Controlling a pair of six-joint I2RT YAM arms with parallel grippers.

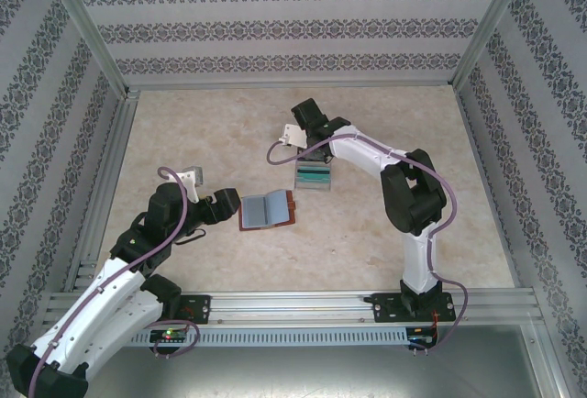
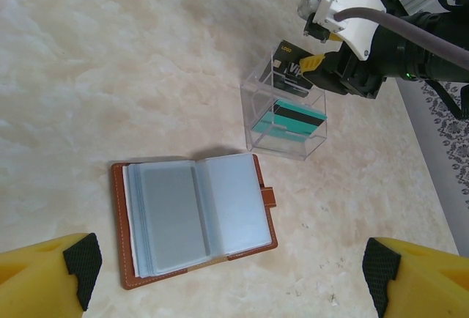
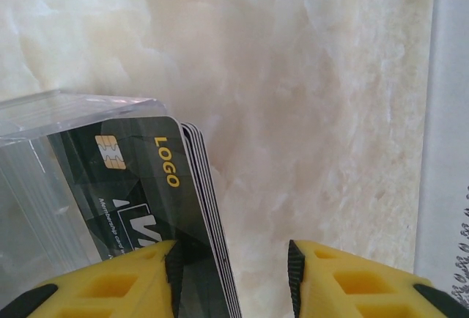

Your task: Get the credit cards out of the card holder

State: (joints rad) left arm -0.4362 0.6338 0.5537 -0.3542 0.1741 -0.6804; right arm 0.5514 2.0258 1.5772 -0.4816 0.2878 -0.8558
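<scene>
Card holder open on table, left gripper near it, spread wide, empty. Right gripper, jaws parted, above clear box; black cards touch one finger.

In the top view we find the card holder lying open on the table near the middle of the frame, with the left gripper just beside it on its left. Up and to the right, apart from it, stands a box, with the right gripper over its far side. One card lies flat inside the box, and a stack of cards stands upright at its far end.
</scene>
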